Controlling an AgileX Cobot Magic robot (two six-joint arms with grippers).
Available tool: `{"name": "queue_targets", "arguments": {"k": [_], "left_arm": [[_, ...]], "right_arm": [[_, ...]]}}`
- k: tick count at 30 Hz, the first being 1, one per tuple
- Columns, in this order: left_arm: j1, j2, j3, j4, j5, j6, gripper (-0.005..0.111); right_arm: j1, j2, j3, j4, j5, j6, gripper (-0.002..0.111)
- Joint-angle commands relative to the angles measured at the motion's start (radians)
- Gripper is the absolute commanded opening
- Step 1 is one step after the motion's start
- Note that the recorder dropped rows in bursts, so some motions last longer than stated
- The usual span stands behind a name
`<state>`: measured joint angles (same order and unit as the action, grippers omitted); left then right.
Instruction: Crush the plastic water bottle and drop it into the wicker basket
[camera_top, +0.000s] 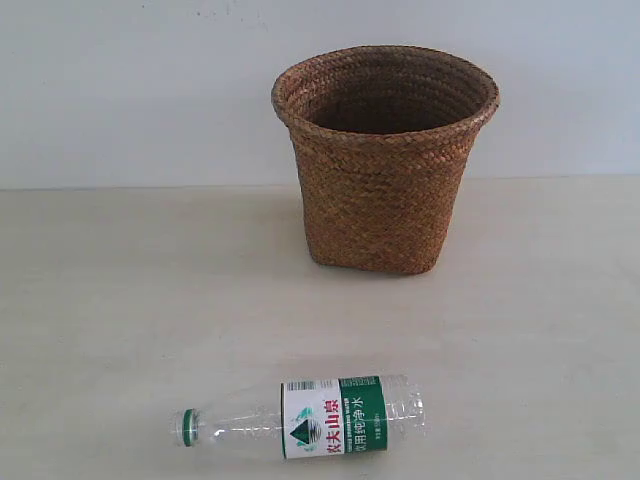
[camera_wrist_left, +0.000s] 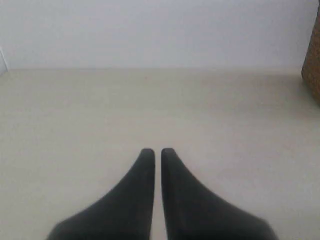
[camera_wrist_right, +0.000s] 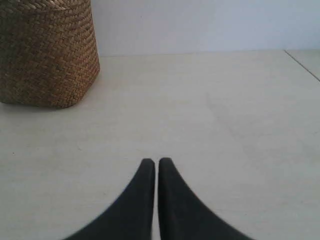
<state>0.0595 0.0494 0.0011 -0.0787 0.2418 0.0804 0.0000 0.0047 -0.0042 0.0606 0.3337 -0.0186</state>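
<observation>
Now the plastic water bottle (camera_top: 310, 420) lies on its side on the pale tabletop (camera_top: 100, 300), uncrushed, its green cap (camera_top: 185, 427) pointing to 9 o'clock and its base to 3 o'clock in the exterior view. The green-and-white label (camera_top: 335, 417) with red characters faces up. The wicker basket (camera_top: 385, 160) stands upright at 12 o'clock from the bottle, well apart from it, with its round rim open.

The left tool (camera_wrist_left: 157, 152) has its two dark fingers drawn together, a thin slit between them, gripping nothing. The right tool (camera_wrist_right: 156, 162) is likewise drawn together and grips nothing. Neither tool touches the bottle or the basket.
</observation>
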Motion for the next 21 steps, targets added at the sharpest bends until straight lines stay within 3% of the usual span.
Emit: {"name": "queue_targets", "arguments": {"k": [1,7,11,14,16,21], "left_arm": [[-0.006,0.005,-0.001,-0.037,-0.170,-0.017,0.004],[-0.006,0.005,-0.001,-0.037,-0.516,-0.130,0.004],[-0.006,0.005,-0.001,-0.037,-0.709,-0.441,0.004],[-0.006,0.005,-0.001,-0.037,-0.808,-0.824,0.004],[-0.006,0.005,-0.001,-0.032,-0.864,-0.977,0.004],[-0.006,0.010,-0.109,-0.006,-1.044,-0.972,0.004]], "right_arm": [[-0.002,-0.005,0.004,-0.004,-0.004,-0.002,0.000],[-0.002,-0.005,0.004,-0.004,-0.004,-0.002,0.000],[-0.002,-0.005,0.004,-0.004,-0.004,-0.002,0.000],[-0.002,-0.005,0.004,-0.004,-0.004,-0.002,0.000],[-0.002,-0.005,0.004,-0.004,-0.004,-0.002,0.000],[-0.002,-0.005,0.004,-0.004,-0.004,-0.002,0.000]]}}
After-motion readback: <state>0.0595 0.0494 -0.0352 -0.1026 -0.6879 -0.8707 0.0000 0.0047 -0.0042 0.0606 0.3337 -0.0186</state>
